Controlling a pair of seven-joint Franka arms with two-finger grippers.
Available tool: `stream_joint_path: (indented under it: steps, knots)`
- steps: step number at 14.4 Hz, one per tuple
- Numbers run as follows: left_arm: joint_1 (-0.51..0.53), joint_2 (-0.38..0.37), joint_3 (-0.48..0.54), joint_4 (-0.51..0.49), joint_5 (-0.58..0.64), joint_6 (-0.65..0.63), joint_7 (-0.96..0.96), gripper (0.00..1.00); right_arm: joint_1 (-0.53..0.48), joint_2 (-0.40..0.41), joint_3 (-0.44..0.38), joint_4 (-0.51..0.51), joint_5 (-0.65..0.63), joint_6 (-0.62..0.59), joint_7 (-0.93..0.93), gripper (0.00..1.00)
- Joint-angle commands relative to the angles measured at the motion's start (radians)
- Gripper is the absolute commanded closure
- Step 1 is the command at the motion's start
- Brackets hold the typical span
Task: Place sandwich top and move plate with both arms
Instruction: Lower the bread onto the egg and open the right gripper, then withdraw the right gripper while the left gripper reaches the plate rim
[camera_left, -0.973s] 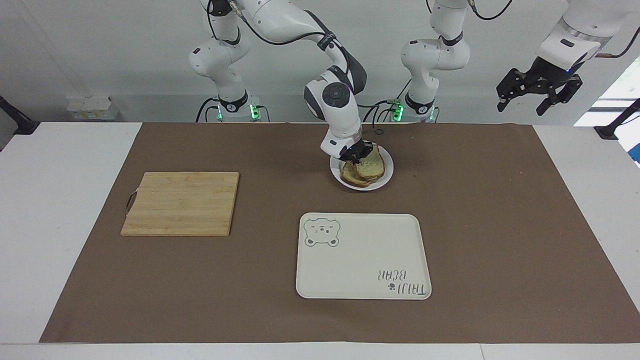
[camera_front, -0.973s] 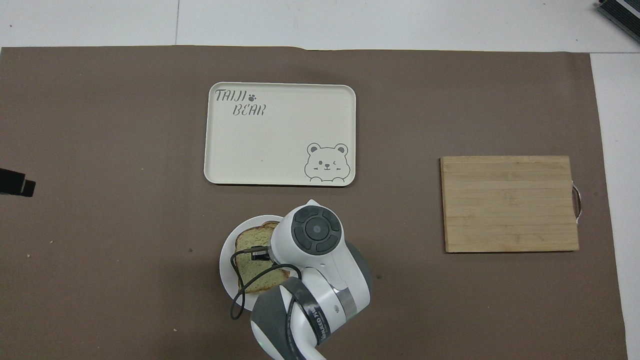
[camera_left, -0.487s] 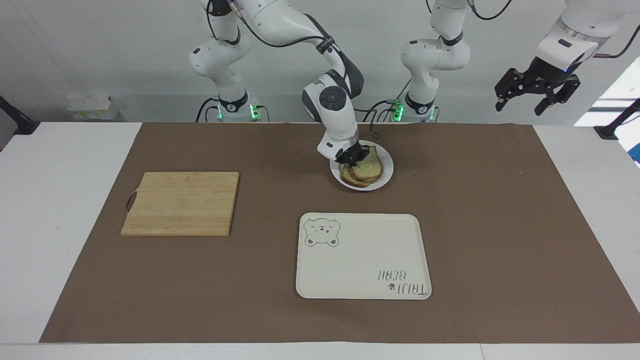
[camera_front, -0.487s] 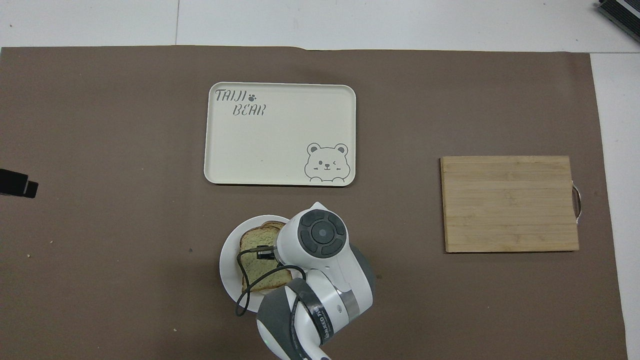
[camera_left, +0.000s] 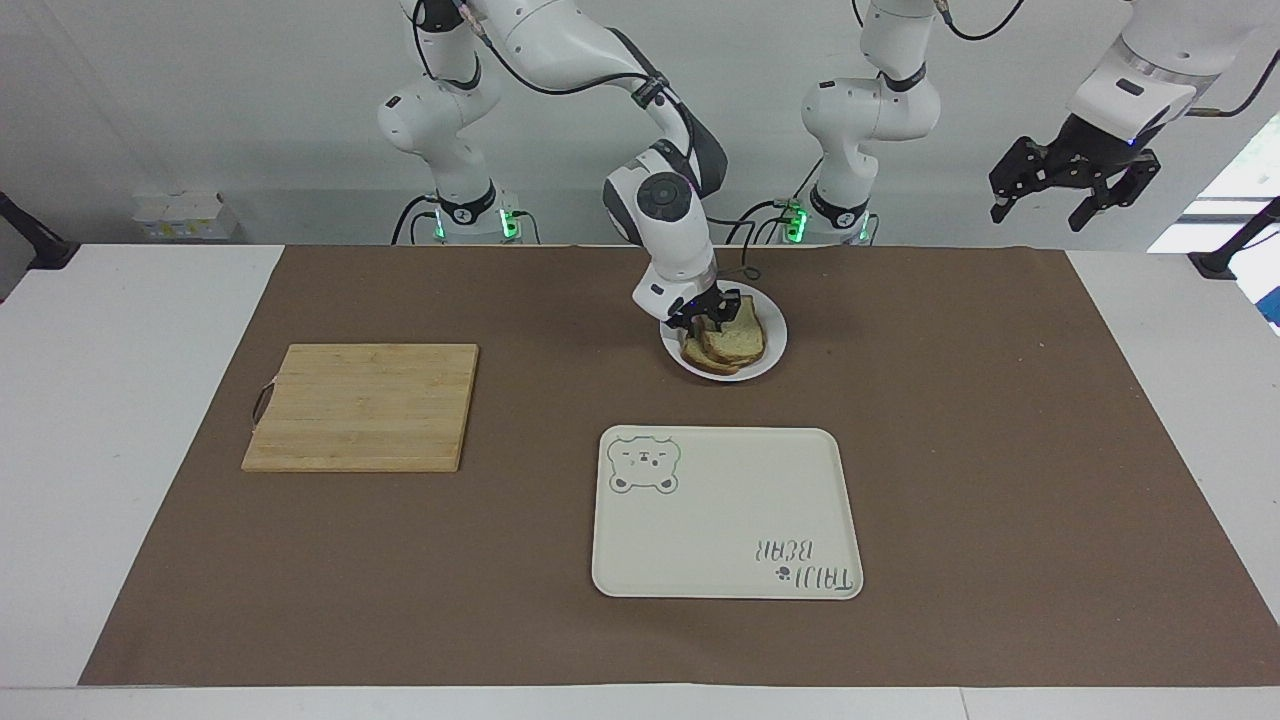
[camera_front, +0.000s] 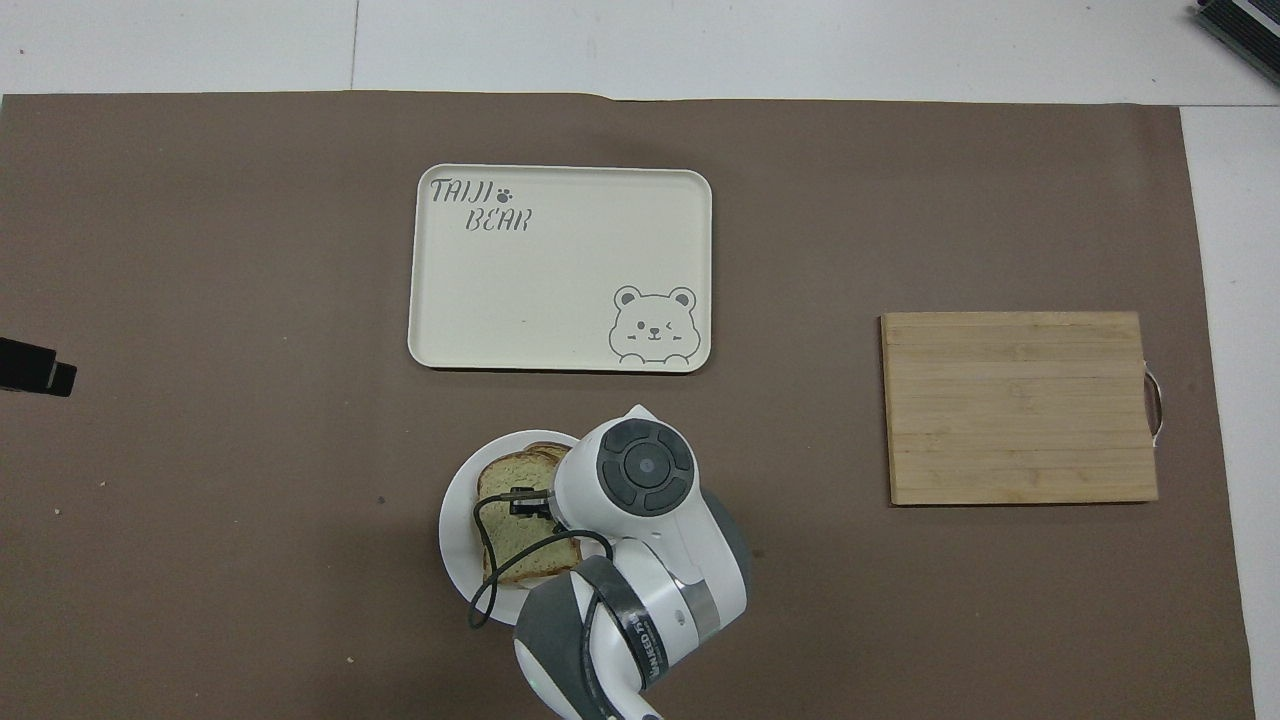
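From across the table, we see the right gripper (camera_left: 705, 318) down at the plate (camera_left: 768, 352), its black fingers at the edge of the sandwich top (camera_left: 738, 340) toward the right arm's end of the table. Those fingers are partly parted and still opening. The sandwich top lies on a second bread slice (camera_left: 704, 359), shifted slightly off it, both on the small white plate close to the robots. Farther from the robots sits a cream bear-print tray (camera_left: 727, 512), and a wooden cutting board (camera_left: 363, 406) lies toward the right arm's end. The left gripper (camera_left: 1075, 188) waits high in the air over the left arm's end of the table, fingers spread apart and holding nothing.

From overhead, we see the right arm's wrist covering part of the plate (camera_front: 462, 494). The sandwich top (camera_front: 520, 535) shows beside it. The tray (camera_front: 560, 268) and cutting board (camera_front: 1020, 407) lie flat on the brown mat (camera_front: 200, 250). Only a dark tip of the left gripper (camera_front: 35, 364) shows at the frame's edge.
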Motion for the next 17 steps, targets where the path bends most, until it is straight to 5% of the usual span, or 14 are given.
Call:
stream_joint_path:
  steps: [1, 7, 11, 17]
  knots:
    - [0.006, -0.028, 0.002, -0.035, -0.037, -0.003, 0.002, 0.0, -0.007, -0.015, 0.002, 0.003, 0.001, 0.009, -0.003, 0.0]
    - [0.01, -0.03, 0.002, -0.039, -0.054, 0.0, 0.002, 0.0, -0.114, -0.146, -0.009, 0.014, -0.029, -0.104, -0.032, 0.0]
    - [0.039, -0.063, 0.004, -0.119, -0.19, 0.025, 0.0, 0.0, -0.22, -0.207, -0.009, 0.071, -0.118, -0.262, -0.035, 0.0]
    - [0.041, -0.143, 0.004, -0.5, -0.468, 0.274, 0.087, 0.0, -0.323, -0.258, -0.009, 0.135, -0.252, -0.422, -0.035, 0.0]
